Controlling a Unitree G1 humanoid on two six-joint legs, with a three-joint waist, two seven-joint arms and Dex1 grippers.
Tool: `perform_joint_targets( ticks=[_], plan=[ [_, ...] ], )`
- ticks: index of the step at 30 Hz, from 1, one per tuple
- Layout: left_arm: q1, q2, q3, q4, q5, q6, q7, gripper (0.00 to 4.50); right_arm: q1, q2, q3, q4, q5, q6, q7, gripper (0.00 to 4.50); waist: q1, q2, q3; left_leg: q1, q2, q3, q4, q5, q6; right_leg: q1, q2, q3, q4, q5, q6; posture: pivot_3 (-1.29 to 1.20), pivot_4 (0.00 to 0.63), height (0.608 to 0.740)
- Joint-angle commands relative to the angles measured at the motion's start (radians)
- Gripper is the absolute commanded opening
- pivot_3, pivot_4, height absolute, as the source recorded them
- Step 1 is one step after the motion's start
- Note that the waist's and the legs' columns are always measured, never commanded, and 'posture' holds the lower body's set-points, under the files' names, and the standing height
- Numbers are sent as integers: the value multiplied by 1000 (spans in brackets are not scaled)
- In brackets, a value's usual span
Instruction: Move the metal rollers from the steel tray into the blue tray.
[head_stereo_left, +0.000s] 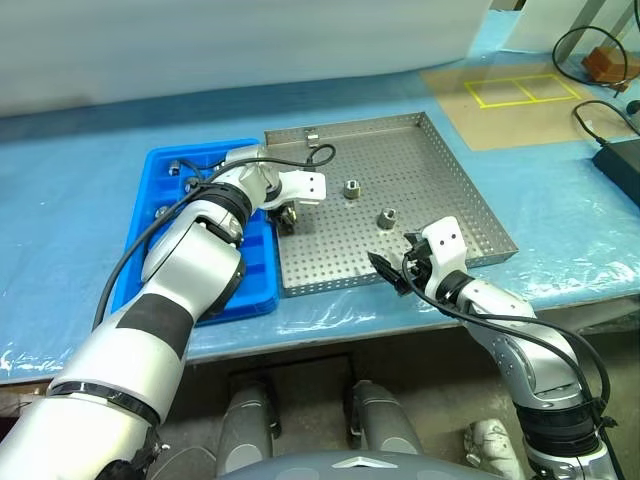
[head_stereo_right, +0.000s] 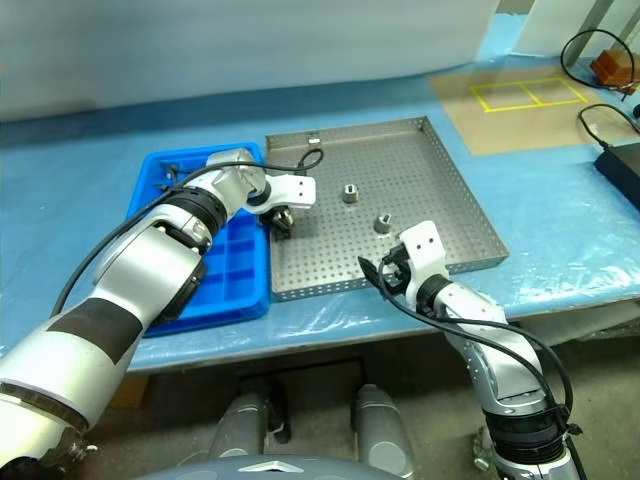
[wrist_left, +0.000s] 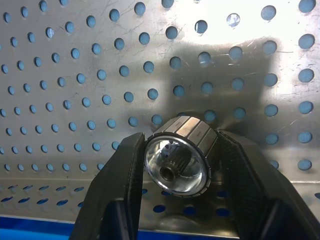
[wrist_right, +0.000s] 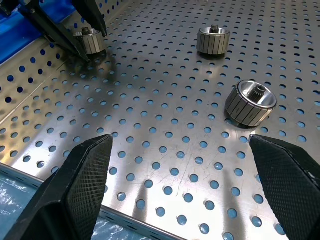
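Left gripper (wrist_left: 177, 165) pinching roller (wrist_left: 181, 155) at steel tray (head_stereo_left: 450, 190) 9 o'clock edge, beside blue tray (head_stereo_left: 160, 165) for short transfer. Right gripper (wrist_right: 185, 187) spread, idle at 6 o'clock rim; two rollers (head_stereo_left: 352, 188) mid-tray.

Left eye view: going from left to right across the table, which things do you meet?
Blue tray → left tool closing on a roller → roller → roller → right tool → black box.
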Motion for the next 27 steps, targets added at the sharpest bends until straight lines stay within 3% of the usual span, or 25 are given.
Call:
perform_joint_targets(
  ticks=[1,7,10,16,21,27],
  plan=[
    [-14,35,36,-13,-35,-11,-34,1892,-27,1,-1,-24,3,-17,13,4500,0,0,0,0,0,0,0,0,0,0,0,0,0,0,0,-495,150,740],
    [-59,81,148,-46,-155,-18,-125,1892,-77,-14,-23,-56,81,13,92,4500,3,0,0,-1,0,0,-1,0,0,-1,0,0,0,0,0,-466,150,740],
    [-74,137,217,-107,-246,-61,-280,1892,-109,-50,-13,-61,110,20,152,4500,8,-1,1,-2,0,0,-1,0,0,-1,0,0,0,0,0,-434,150,740],
    [42,262,294,-326,-380,-93,-444,1892,-268,-81,19,32,134,-3,266,4500,13,0,2,-1,0,0,-2,0,-1,-2,0,0,1,0,0,-293,150,740],
    [237,357,361,-657,-490,40,-450,1892,-424,-54,90,178,106,-70,355,4500,35,0,2,0,1,0,-3,1,-3,-2,0,0,2,0,0,-159,150,740],
    [520,439,467,-1115,-612,206,-339,1892,-555,3,165,343,81,-163,469,4500,87,1,2,-11,2,0,-2,3,-4,-14,0,-3,10,-1,-2,1,150,740]
  ],
)
